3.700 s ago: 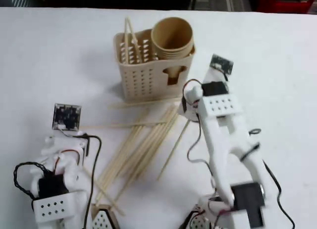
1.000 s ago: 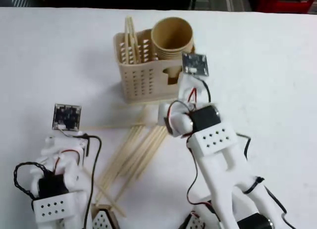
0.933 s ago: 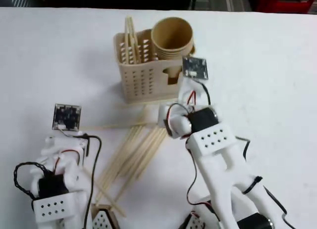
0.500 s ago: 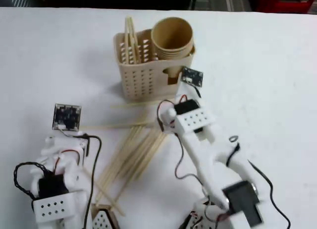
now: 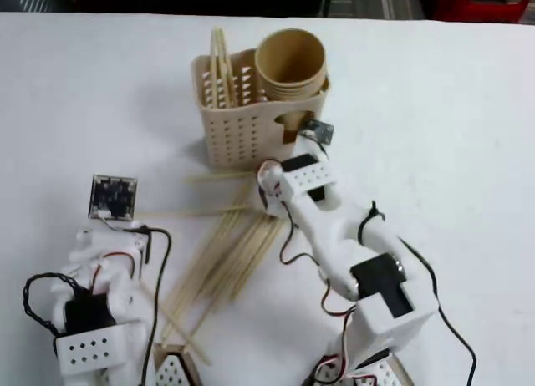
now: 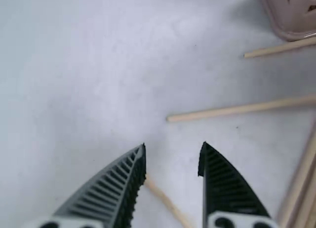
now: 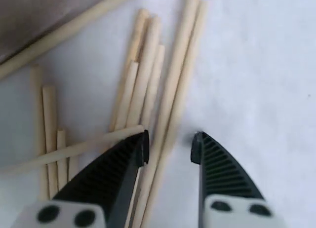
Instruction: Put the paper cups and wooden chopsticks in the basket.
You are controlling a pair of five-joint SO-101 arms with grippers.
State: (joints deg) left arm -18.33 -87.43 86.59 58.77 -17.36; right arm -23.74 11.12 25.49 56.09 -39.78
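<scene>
Right gripper (image 7: 169, 141), jaws parted, straddles wooden chopsticks (image 5: 219, 256) partly hidden beneath its arm; left gripper (image 6: 172, 159), jaws likewise apart, at the table's (image 5: 468, 110) eight o'clock.

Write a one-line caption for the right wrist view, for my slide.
Right gripper, open, over a loose pile of wooden chopsticks lying on the white table.

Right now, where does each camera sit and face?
High view: fixed above the white table, looking down at the beige perforated basket, brown paper cups and loose wooden chopsticks; both white arms show.
Left wrist view: on the left arm, facing down past the open black left fingers at chopsticks.
Right wrist view: on the right arm, facing down past the open right fingers at piled chopsticks.
Shared: all three show chopsticks.
</scene>
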